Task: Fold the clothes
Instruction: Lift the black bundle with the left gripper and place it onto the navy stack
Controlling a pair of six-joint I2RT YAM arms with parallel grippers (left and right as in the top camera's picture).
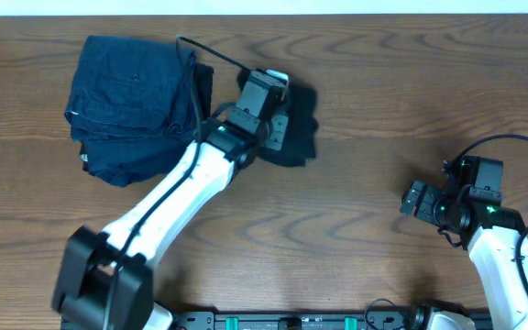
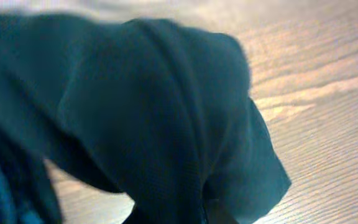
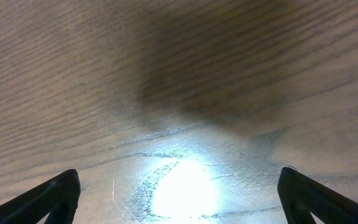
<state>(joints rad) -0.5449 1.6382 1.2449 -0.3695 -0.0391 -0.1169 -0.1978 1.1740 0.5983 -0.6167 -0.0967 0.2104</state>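
Left gripper [image 1: 271, 92] is pinched shut, apparently on a bunch of the black T-shirt [image 1: 299, 128], which hangs crumpled just beside the blue stack [image 1: 131, 101]. Right gripper [image 3: 179, 196] hangs wide open, empty, well apart. One-handed pulling could drag the wad unspread, or snag that stack.

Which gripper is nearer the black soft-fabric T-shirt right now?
Left. The left gripper is on the black soft-fabric T-shirt, shut on its cloth. The right gripper is open above bare wooden table, far from the shirt.
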